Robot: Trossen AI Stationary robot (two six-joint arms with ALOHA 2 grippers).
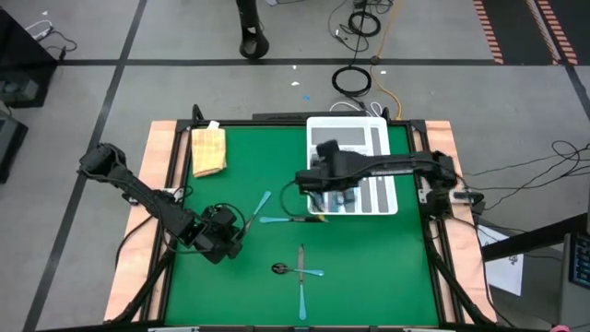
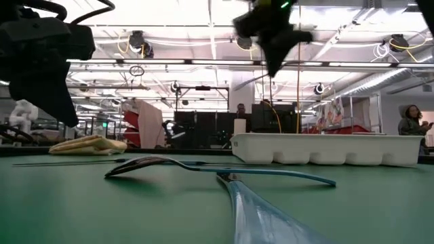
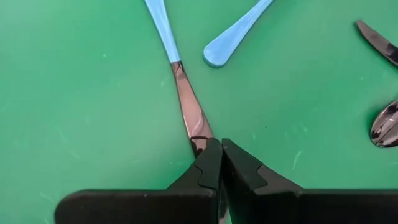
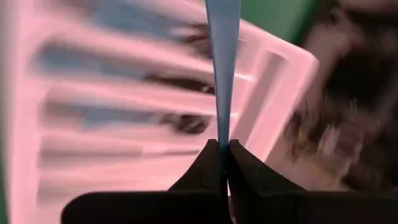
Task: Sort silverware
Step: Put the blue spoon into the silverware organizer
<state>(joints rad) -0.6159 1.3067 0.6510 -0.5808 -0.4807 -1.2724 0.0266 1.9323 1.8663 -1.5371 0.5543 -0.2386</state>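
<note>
The silverware has light-blue handles. A knife (image 3: 186,106) lies on the green mat with my left gripper (image 3: 221,146) (image 1: 236,231) shut above its blade. Another piece (image 1: 281,219) lies beside it. A spoon (image 1: 281,268) and one more piece (image 1: 302,286) lie crossed near the front. My right gripper (image 4: 222,146) (image 1: 318,183) hangs over the white tray (image 1: 387,138), shut on a blue-handled piece (image 4: 222,62) whose head is hidden. My left gripper has its shut fingertips a little above the knife's metal blade (image 3: 200,142), coming from above at a slant. The fingers hide part of the blade. The knife lies flat on the mat, its handle pointing away from the fingers. My right gripper pinches one end of the blue handle (image 4: 222,134) between its two fingers. The handle runs on straight ahead, in line with the fingers. The piece is lifted clear, above the tray's compartments.
The tray (image 2: 325,149) at the far right of the mat holds several sorted pieces. A folded yellow cloth (image 1: 208,150) lies at the far left corner. The mat has a raised black border (image 1: 161,184). Bare green mat stretches along the front left and right.
</note>
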